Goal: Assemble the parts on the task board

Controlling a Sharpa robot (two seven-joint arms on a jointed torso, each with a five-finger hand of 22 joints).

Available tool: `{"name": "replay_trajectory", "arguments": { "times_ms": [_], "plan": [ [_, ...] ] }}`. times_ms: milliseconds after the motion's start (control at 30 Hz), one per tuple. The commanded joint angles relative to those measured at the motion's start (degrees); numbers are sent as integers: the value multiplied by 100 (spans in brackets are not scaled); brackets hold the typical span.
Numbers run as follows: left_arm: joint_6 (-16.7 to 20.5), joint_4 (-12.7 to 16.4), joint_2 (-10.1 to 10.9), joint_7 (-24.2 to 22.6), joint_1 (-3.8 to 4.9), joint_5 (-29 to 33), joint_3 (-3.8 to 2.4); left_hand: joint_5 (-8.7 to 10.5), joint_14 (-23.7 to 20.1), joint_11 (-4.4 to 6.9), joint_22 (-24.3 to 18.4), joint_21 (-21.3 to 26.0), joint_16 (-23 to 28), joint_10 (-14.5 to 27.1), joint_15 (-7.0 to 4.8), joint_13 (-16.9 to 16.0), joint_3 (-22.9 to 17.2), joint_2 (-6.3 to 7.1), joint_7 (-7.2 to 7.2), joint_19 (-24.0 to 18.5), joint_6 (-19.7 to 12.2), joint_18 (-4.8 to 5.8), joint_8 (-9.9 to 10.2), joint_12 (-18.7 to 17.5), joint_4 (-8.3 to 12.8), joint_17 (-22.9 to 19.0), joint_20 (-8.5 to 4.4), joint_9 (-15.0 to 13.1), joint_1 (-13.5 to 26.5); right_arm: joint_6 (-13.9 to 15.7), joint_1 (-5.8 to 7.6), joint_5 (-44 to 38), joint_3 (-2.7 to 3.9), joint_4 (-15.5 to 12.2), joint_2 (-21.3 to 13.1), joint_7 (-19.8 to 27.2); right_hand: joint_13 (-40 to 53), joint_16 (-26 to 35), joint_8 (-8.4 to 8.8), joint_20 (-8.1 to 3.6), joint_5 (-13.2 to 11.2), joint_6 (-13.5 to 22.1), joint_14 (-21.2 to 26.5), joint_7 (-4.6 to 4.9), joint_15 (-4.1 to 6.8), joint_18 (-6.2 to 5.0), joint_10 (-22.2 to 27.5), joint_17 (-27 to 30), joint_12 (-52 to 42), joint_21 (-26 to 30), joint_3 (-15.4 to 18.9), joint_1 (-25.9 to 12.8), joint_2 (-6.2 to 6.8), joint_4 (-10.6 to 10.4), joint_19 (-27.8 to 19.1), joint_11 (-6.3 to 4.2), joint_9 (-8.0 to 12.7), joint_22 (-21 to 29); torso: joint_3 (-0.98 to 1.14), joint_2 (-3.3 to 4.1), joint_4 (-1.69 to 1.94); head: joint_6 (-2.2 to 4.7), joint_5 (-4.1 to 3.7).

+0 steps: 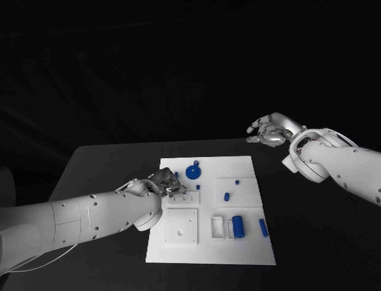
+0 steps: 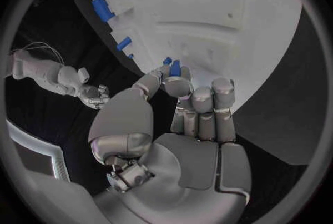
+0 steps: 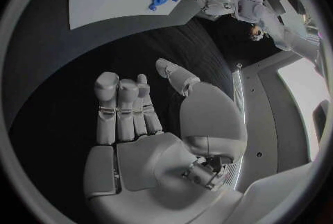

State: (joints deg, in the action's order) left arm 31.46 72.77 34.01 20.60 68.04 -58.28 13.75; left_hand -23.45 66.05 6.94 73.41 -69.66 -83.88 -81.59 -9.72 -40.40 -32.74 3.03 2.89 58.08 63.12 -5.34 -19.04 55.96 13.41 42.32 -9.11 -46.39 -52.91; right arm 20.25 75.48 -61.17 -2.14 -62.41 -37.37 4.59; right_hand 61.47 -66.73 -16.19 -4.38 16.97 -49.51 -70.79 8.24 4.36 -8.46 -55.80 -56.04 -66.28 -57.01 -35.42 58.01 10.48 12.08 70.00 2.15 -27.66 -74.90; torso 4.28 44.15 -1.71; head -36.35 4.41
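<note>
The white task board [image 1: 212, 242] lies mid-table. My left hand [image 1: 162, 181] hovers at the board's left edge and pinches a small blue part [image 2: 175, 68] between thumb and a finger, just over the board [image 2: 208, 13]. On the board sit a round blue part [image 1: 194, 172], an oblong one [image 1: 228, 196], a blue cylinder [image 1: 237, 227] in a slot and a slim bar [image 1: 263, 227]. My right hand [image 1: 269, 130] floats beyond the board's far right corner; its fingers [image 3: 121, 113] are partly curled and hold nothing.
A square recessed plate [image 1: 180, 227] takes up the board's near left. Bare black table [image 1: 321, 242] surrounds the board. My left forearm [image 1: 77, 215] lies across the table's left side.
</note>
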Motion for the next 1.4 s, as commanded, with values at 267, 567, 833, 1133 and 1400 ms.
{"name": "replay_trajectory", "arguments": {
  "times_ms": [267,567,833,1133,1400],
  "plan": [
    [-365,-50,-63,61,-94,-116,-5,35,306,53,9,-24,-36,62,-350,-6,-43,12,-403,-2,850,-101,-24,41,0,7,-638,3,-20,-91,3,4,3,-20,10,37,-7,34,35,-19,32,64,-16,51,-32,-654,13,-7,-34,31,-2,-56,4,-47,28,12,-7,-98,-4,5,-1,-23,-5],
    [-393,-63,-58,68,-104,-115,-5,38,304,52,10,-24,-37,64,-349,-6,-43,8,-402,-4,848,-101,-25,43,-3,7,-636,4,-17,-95,3,11,3,-12,10,38,-8,34,35,-19,38,65,-16,51,-32,-654,13,-7,-35,31,-1,-58,3,-48,28,12,-8,-98,1,5,-2,-40,-13],
    [-457,-75,-58,91,-105,-116,-5,76,296,50,14,-24,-37,74,-346,-3,-43,-21,-399,-13,835,-100,-30,51,-23,6,-632,11,-2,-101,3,23,3,-9,17,43,-9,34,36,-20,45,66,-17,52,-32,-654,13,-8,-37,31,1,-60,2,-50,28,12,-9,-98,-2,5,10,-51,-18],
    [-546,-95,-52,103,-105,-139,-5,131,292,50,19,-27,-41,79,-346,0,-36,-10,-400,-19,832,-101,-42,62,-26,7,-630,15,7,-102,3,32,3,-23,13,44,-11,34,37,-20,55,69,-17,53,-33,-654,14,-8,-39,30,5,-68,1,-56,29,13,-10,-99,-1,1,1,-54,-11],
    [-434,-69,-37,20,-106,-88,-6,478,285,52,25,-31,-49,85,-346,2,-30,4,-402,-26,829,-107,-64,82,-31,9,-631,21,-6,-100,3,35,3,-24,15,46,-15,34,40,-19,76,73,-17,54,-34,-654,16,-9,-42,31,11,-84,-6,-71,30,14,-13,-99,-2,4,2,-45,-10]
  ]
}}
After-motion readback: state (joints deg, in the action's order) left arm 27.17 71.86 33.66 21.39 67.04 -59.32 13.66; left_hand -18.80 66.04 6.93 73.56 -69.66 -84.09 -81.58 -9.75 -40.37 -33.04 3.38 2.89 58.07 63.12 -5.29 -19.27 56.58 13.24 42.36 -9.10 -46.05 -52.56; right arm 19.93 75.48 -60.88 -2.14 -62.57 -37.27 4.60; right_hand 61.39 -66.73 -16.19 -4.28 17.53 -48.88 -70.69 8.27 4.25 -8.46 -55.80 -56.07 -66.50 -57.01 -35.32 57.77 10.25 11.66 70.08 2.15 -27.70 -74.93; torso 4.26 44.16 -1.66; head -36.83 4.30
